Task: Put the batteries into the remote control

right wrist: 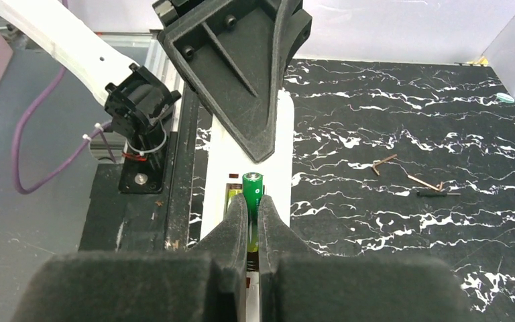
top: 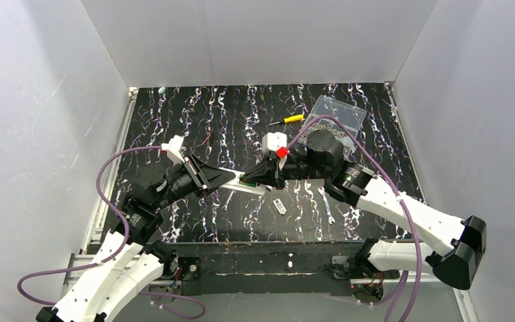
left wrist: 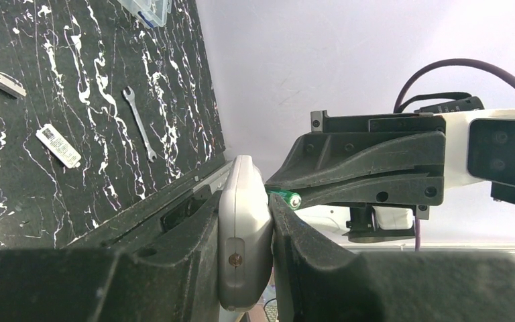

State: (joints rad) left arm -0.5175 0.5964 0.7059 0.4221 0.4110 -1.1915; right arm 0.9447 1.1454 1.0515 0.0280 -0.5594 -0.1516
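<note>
My left gripper (top: 238, 180) is shut on the white remote control (top: 249, 188) and holds it above the mat, between the two arms. In the left wrist view the remote control (left wrist: 245, 228) sits edge-on between that gripper's (left wrist: 245, 198) black fingers. My right gripper (right wrist: 253, 204) is shut on a green battery (right wrist: 253, 191), whose tip stands over the open slot in the remote's white back (right wrist: 281, 154). A yellow-green casing (right wrist: 235, 196) shows inside the slot to its left. From the left wrist the battery's tip (left wrist: 287, 198) pokes out of the right gripper (left wrist: 278, 194).
On the marbled black mat lie a small white labelled piece (top: 279, 206), a wrench (top: 326, 204), a yellow screwdriver (top: 288, 120) and a clear plastic box (top: 338, 114). Thin brown bits (right wrist: 402, 171) lie further off. White walls close in three sides.
</note>
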